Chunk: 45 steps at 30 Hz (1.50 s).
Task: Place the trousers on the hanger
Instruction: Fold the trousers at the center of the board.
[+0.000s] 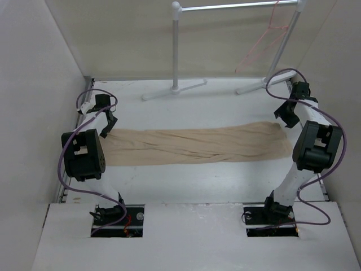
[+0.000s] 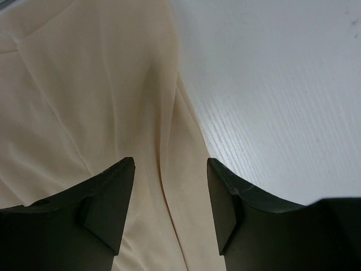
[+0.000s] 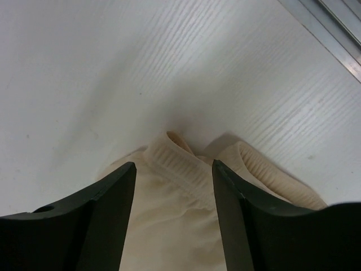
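The beige trousers (image 1: 194, 144) lie stretched flat across the table from left to right. Their cloth covers the left part of the left wrist view (image 2: 84, 101), and the ribbed waistband (image 3: 180, 164) shows in the right wrist view. My left gripper (image 1: 106, 125) hangs over the trousers' left end, jaws open with cloth below the gap (image 2: 169, 186) and nothing pinched. At the right end my right gripper (image 1: 288, 116) is open above the waistband (image 3: 174, 186). The pinkish-red wire hanger (image 1: 266, 39) hangs on the white rack's rail at the back right.
The white tube garment rack (image 1: 176, 51) stands at the back, its feet (image 1: 175, 89) resting on the table. White walls close in on the left and right sides. A metal rail (image 3: 333, 34) runs along the table's right edge.
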Available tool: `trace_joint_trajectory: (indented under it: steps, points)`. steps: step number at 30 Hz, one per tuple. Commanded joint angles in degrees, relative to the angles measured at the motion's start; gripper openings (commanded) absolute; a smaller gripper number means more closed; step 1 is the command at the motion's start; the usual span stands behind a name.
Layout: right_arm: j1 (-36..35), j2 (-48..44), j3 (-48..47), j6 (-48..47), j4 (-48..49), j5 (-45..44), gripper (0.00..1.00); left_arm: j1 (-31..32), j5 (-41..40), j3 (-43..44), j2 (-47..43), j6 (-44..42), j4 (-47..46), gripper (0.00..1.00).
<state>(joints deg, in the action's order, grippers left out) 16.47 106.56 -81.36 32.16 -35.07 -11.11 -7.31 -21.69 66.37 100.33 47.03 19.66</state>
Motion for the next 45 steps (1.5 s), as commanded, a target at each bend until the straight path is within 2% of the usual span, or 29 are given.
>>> trace_joint_trajectory:
  steps: [1, 6, 10, 12, 16, 19, 26, 33, 39, 45]
  points:
    - [-0.3, 1.9, -5.0, -2.8, -1.9, 1.6, 0.61, 0.0, 0.1, 2.7, 0.1, 0.7, -2.2, 0.52]
    - [-0.4, 5.3, -6.2, -3.9, -3.1, 3.3, 0.54, 0.0, 0.4, 0.5, 0.0, 1.8, -3.0, 0.52]
    - [-1.0, 7.0, -7.0, -3.9, -4.4, 2.9, 0.52, -0.3, 0.9, -1.5, -0.8, 3.0, -3.0, 0.51]
    - [-1.0, 7.5, -7.2, -3.9, -4.6, 3.1, 0.42, -0.6, 1.0, -2.0, -1.1, 3.1, -3.2, 0.51]
    - [-0.6, 7.7, -7.8, -2.6, -4.3, 3.1, 0.12, -1.2, 1.4, -3.3, -1.9, 3.1, -3.9, 0.51]
    - [-0.3, 5.5, -7.3, 0.7, -2.5, 0.5, 0.05, -1.4, 1.7, -3.6, -2.5, 3.1, -3.9, 0.51]
    - [4.9, 0.3, -3.4, 9.0, 2.7, -1.8, 0.05, -3.5, 3.7, -1.9, -3.7, 1.4, -3.1, 0.51]
    - [5.9, 0.3, -1.3, 10.7, 6.0, -2.2, 0.04, -5.4, 5.3, 3.8, 0.7, -3.4, -3.5, 0.52]
    - [6.5, 1.2, -2.0, 10.5, 6.9, 0.0, 0.04, -5.7, 5.3, 6.6, 3.5, -4.9, -2.8, 0.46]
    - [6.9, 0.8, -1.3, 10.9, 8.0, 1.6, 0.05, -5.4, 5.4, 8.3, 7.6, -4.9, -0.4, 0.36]
